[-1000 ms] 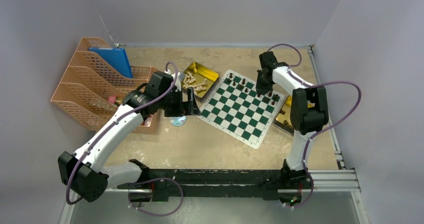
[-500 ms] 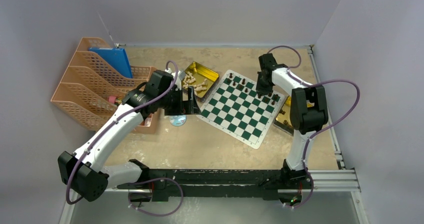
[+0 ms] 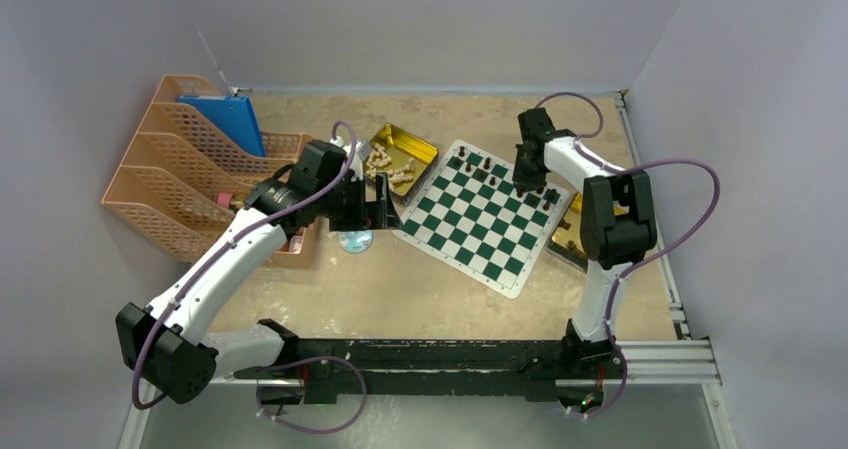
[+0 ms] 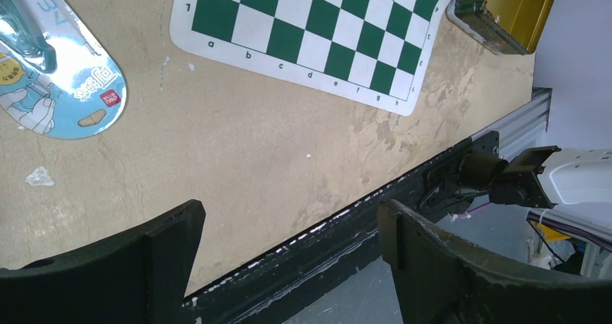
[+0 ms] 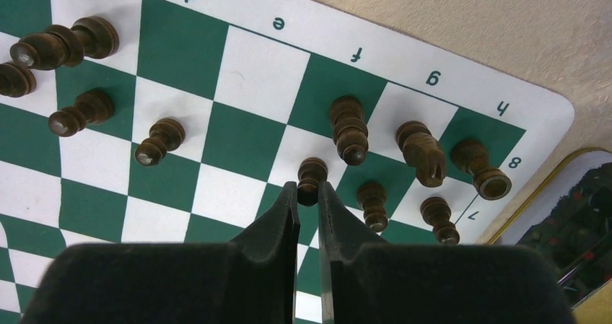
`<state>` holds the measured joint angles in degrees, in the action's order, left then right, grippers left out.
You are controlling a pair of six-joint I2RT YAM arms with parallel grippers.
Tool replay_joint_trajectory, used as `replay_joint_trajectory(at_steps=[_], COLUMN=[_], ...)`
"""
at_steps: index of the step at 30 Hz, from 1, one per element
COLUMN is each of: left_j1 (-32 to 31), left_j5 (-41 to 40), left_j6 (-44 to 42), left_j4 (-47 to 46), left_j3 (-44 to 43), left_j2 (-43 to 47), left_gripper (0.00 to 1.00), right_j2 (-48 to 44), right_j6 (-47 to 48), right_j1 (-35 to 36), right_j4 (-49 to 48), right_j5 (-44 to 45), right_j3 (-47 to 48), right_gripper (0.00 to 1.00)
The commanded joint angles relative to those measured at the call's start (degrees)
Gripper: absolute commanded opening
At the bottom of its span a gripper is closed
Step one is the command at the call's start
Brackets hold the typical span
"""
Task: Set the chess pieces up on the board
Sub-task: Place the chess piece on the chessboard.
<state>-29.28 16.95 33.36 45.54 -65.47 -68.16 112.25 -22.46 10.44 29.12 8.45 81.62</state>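
Now we log our right gripper (image 5: 309, 198) clamped on a dark pawn (image 5: 312, 172) standing on the board (image 5: 249, 133) among its fellows; our left gripper (image 4: 289, 221) hangs wide apart over the table (image 4: 252, 143)

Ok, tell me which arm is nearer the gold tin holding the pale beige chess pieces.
Left. Its open fingers hover right beside that rectangular gold tin; the right arm's fingers are across the green-and-white chess mat, pinching a dark brown wooden pawn.
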Motion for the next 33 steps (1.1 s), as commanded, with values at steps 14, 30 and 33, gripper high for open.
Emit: replay_joint_trajectory(at_steps=[14,30,33], left_j1=[0.23,0.21,0.23], left_j5=[1.15,-0.95,-0.83], left_j6=[-0.64,-1.51,-1.55], left_j4=[-0.45,1.78,2.08], left_j3=[-2.65,-2.73,-2.48], left_j2=[1.05,3.67,4.15], left_gripper=[0.89,0.89,0.89], right_j2=[-1.83,-14.11,-18.74], right_j6=[0.03,-5.26,-8.36], right_j1=[-0.55,-2.57,-5.05], right_j4=[-0.7,1.96,1.21], right_j5=[-0.37,3.04,1.0], right_j3=[0.35,-0.15,-2.76], right_gripper=[0.31,0.33,0.33])
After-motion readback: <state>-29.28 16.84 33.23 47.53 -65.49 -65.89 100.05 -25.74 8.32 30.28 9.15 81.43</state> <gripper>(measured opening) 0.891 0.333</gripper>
